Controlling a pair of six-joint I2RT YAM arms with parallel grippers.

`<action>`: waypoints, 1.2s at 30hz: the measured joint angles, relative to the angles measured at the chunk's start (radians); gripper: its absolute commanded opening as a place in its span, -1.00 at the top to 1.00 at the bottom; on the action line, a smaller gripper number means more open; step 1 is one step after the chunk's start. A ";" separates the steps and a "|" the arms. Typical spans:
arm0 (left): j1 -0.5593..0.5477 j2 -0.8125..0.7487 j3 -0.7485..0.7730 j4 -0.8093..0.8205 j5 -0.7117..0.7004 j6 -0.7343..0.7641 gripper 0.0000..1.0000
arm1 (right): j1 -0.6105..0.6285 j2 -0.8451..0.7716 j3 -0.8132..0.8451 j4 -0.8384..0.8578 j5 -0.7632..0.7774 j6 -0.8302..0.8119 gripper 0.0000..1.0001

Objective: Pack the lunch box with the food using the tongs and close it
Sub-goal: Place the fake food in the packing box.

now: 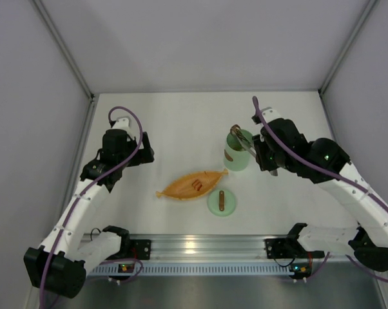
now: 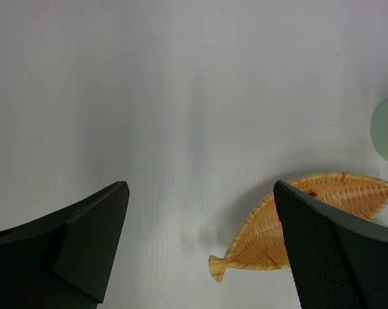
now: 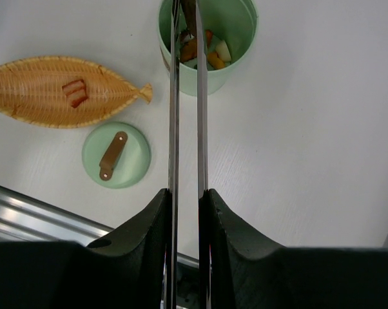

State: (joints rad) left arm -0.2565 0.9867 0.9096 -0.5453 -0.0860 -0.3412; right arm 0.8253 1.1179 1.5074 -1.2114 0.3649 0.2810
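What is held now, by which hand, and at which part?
The right hand holds the tongs, clamped across both arms well back from the tips, which reach into the lunch box. The left hand is open and holds nothing.

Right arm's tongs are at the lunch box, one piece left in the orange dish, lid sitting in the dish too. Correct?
No: the lid lies outside the orange dish, beside it, not in it. Right wrist view shows it. Rest holds.
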 measured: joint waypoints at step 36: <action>0.000 0.000 0.000 0.000 0.000 0.000 -0.98 | -0.004 0.022 0.048 -0.047 -0.084 -0.002 0.24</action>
State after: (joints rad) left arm -0.2565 0.9867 0.9096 -0.5453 -0.0856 -0.3416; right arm 0.8215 1.1397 1.5558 -1.2583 0.2806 0.2794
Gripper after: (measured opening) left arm 0.990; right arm 0.389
